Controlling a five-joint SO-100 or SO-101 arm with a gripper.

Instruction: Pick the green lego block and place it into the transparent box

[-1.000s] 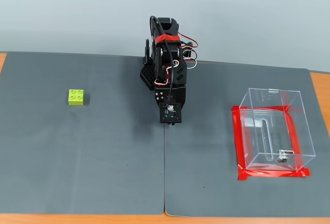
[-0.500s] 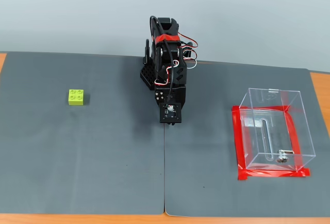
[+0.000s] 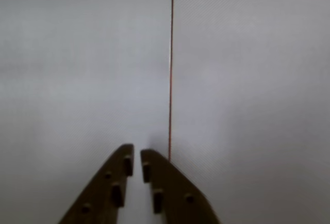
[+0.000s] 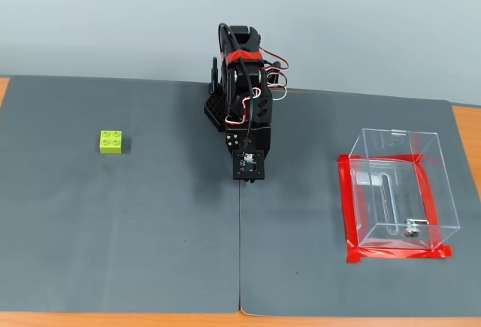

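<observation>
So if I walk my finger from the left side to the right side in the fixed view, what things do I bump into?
Green lego block → robot arm with its gripper → red tape → transparent box. All of them sit on the dark grey mat.

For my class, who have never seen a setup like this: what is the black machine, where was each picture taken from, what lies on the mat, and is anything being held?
The black machine is a small robot arm with a two-finger gripper. The fixed view looks down at the whole table from in front. The wrist view comes from a camera riding on the arm, so you see the two fingers almost together, with nothing between them, above the grey mat and its seam. On the mat, in the fixed view, a green lego block sits at the left and a transparent box, bordered by red tape, at the right. Nothing is held.
</observation>
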